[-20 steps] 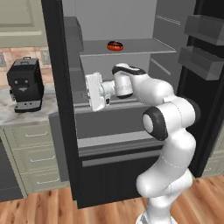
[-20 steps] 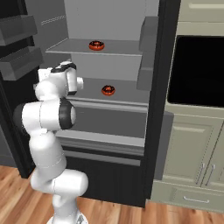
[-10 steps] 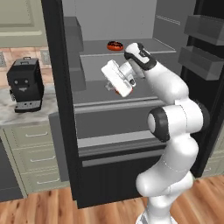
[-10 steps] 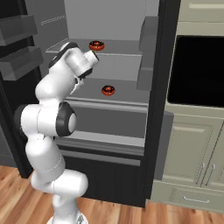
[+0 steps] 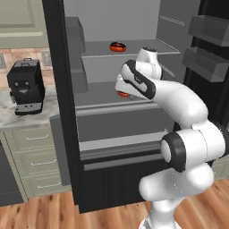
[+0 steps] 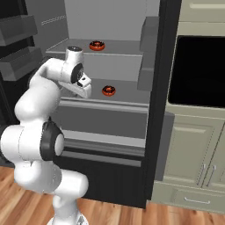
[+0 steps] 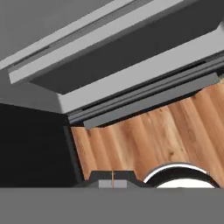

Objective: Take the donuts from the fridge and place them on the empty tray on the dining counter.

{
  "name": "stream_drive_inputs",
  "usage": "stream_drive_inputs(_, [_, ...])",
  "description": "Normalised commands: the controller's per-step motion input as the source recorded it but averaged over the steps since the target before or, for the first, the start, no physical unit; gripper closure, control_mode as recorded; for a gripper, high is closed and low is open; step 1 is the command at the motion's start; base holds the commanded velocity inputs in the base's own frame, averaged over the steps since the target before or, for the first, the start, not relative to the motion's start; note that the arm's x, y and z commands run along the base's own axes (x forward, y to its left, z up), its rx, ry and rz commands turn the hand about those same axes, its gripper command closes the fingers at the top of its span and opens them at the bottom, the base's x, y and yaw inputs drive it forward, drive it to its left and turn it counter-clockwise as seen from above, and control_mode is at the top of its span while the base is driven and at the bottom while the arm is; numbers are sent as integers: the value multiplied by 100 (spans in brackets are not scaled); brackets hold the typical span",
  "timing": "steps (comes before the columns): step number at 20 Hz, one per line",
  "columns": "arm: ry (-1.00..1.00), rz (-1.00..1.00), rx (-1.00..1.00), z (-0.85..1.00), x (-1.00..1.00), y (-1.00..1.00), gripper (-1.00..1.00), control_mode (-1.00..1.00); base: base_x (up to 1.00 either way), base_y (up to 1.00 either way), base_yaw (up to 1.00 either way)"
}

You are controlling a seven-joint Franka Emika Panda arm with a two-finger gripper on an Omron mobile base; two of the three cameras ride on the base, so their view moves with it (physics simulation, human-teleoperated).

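Note:
The fridge (image 5: 58,112) stands open, showing grey shelves. One donut (image 5: 117,46) (image 6: 97,45) lies on the upper shelf. The other donut (image 6: 109,90) lies on the middle shelf; in the left base view this donut (image 5: 121,94) peeks out from behind my hand. My gripper (image 6: 86,93) (image 5: 120,88) hangs at the front of the middle shelf, left of that donut, pointing down. In the hand view its fingertips (image 7: 113,179) meet with nothing between them, above the wooden floor and the fridge's lower front. The empty tray and the dining counter are out of view.
A black coffee machine (image 5: 26,87) stands on the marble cabinet top (image 5: 9,120) left of the fridge. A black built-in oven (image 6: 197,72) and pale cabinets (image 6: 193,171) are to the right. Door bins (image 5: 208,29) (image 6: 17,30) jut out beside the arm.
My hand has swung from left of the shelves up toward the upper shelf, then down to the middle shelf, turning to point at the floor. The donuts have not moved.

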Motion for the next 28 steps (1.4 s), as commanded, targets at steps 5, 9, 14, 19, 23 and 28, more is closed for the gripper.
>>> stream_drive_inputs(5, [-26,8,-9,46,-86,-96,100,-100,0,0,0])
stream_drive_inputs(9, [-15,7,-5,58,-66,-60,100,-100,0,0,0])
stream_drive_inputs(14, [-35,4,-27,37,-57,10,-100,-100,0,0,0])
stream_drive_inputs(19, [-15,10,-1,34,-57,-1,-100,-100,0,0,0])
stream_drive_inputs(23, [-8,6,1,34,-82,-5,-100,-100,0,0,0])
stream_drive_inputs(28, [-6,0,-16,52,-53,0,-100,-100,0,0,0])
